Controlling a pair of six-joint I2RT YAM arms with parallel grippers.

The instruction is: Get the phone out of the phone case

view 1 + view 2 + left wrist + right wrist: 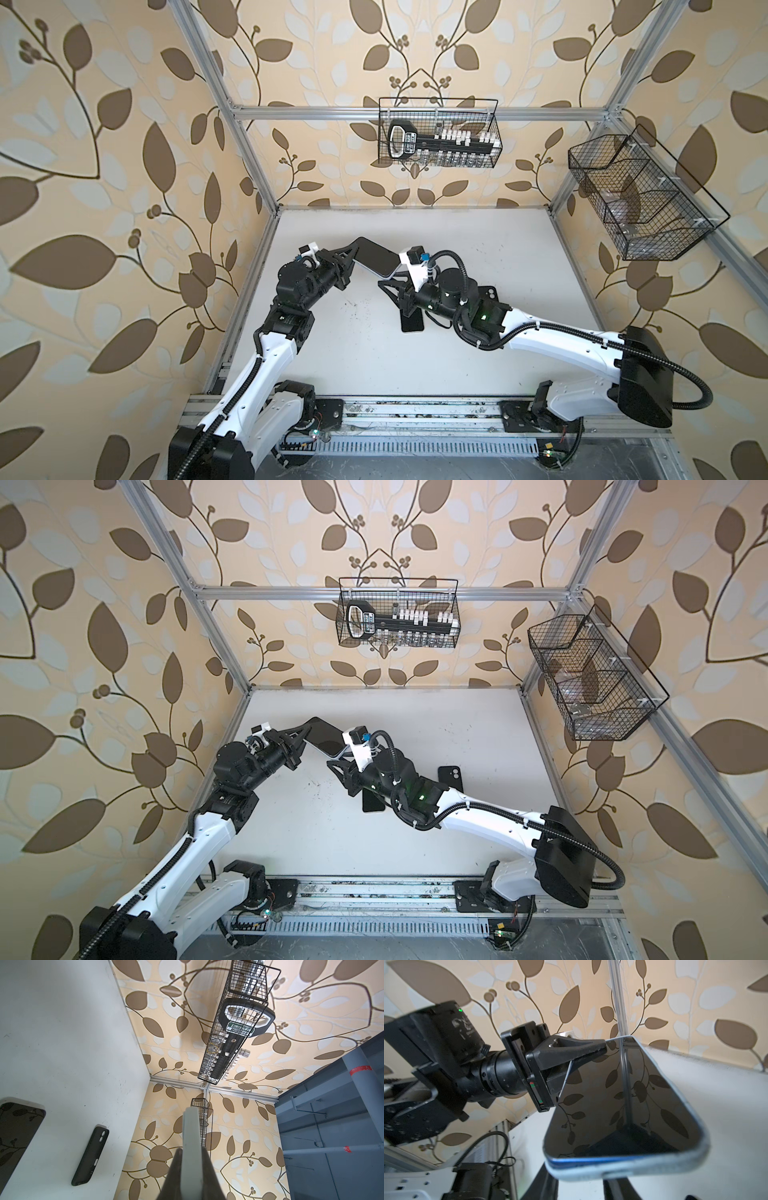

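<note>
My left gripper [354, 252] [305, 732] holds the phone [376, 257] [326, 738] up in the air above the table, shut on its far end. The phone has a dark screen [623, 1095] and sits in a light grey phone case [623, 1171]. In the left wrist view the case's edge [191, 1126] stands pinched between my two dark fingers. At the near end a blue strip of the phone's side shows above the case's lip. My right gripper [388, 281] [581, 1188] is open just under that near end, its fingers apart.
A black phone case [451, 777] [90, 1156] and a second dark-screened phone [412, 325] [16, 1136] lie on the white table [498, 249]. A wire basket [440, 133] with a socket set hangs on the back wall. Another wire basket [640, 199] hangs on the right.
</note>
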